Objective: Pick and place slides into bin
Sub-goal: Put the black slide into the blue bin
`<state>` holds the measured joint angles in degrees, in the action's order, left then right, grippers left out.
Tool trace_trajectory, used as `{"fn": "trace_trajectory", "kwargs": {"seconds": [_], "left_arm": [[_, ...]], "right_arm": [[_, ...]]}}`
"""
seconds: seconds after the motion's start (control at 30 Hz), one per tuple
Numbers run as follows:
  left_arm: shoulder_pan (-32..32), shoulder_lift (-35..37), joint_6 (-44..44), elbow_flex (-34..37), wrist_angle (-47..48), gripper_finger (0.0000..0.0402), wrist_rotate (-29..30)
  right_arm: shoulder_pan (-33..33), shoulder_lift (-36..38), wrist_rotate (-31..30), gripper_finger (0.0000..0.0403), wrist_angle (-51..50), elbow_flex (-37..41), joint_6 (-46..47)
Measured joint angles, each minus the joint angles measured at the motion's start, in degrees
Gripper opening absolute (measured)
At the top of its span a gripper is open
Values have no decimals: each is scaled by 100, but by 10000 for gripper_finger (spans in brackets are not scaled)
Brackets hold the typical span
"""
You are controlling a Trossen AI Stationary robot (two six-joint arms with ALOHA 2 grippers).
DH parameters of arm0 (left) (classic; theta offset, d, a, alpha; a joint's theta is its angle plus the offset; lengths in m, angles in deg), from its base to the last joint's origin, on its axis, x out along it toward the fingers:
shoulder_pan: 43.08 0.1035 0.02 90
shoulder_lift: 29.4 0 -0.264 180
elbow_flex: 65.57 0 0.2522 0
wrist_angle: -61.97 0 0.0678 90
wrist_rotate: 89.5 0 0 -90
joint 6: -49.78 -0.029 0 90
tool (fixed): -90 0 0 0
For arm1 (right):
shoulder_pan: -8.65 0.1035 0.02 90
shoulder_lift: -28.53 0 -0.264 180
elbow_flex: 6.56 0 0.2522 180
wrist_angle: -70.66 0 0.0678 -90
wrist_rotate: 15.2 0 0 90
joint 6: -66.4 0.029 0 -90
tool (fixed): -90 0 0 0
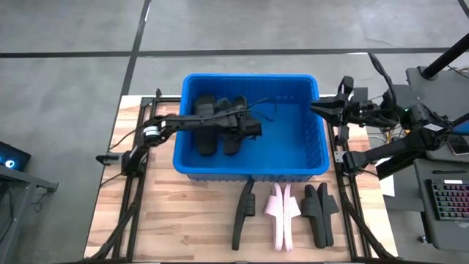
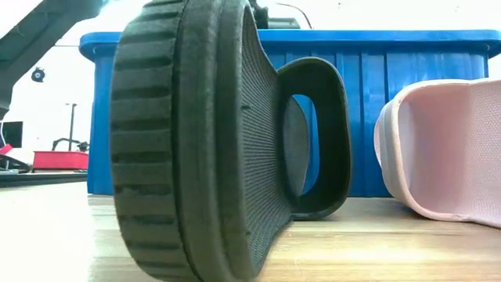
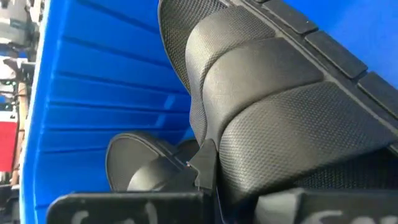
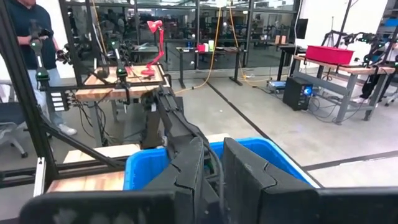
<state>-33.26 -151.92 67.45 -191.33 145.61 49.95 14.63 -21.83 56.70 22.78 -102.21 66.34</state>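
The blue bin stands at the table's far middle. My left gripper reaches into it from the left and is shut on a black slide. A second black slide lies on the bin floor beside it. In front of the bin, a black slide stands on its side edge, a pair of pink slides stands on edge, and a pair of black slides stands on edge to its right. My right gripper hangs shut and empty by the bin's right rim. My left gripper is at the black slide's broad strap. One finger shows against the strap's edge; the strap hides the other. The slide sits low inside the bin; whether it rests on the floor I cannot tell.
The bin's ribbed walls close around my left gripper. In the low view the black slide on its edge and the pink slides stand before the bin. A person stands in the room beyond the table.
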Motion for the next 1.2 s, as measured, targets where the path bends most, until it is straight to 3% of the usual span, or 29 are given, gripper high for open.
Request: {"fn": "trace_trajectory", "kwargs": {"seconds": [0.7,0.9,1.2], "left_arm": [[550,-24,-496,281,21,9,-204],[708,-22,-518,288,-293,61,-228],[1018,-22,-849,288,-394,173,-1272]], "right_arm": [[0,44,2,54,53,-99,37],[0,44,2,54,54,-122,40],[0,45,4,54,52,-125,30]]}}
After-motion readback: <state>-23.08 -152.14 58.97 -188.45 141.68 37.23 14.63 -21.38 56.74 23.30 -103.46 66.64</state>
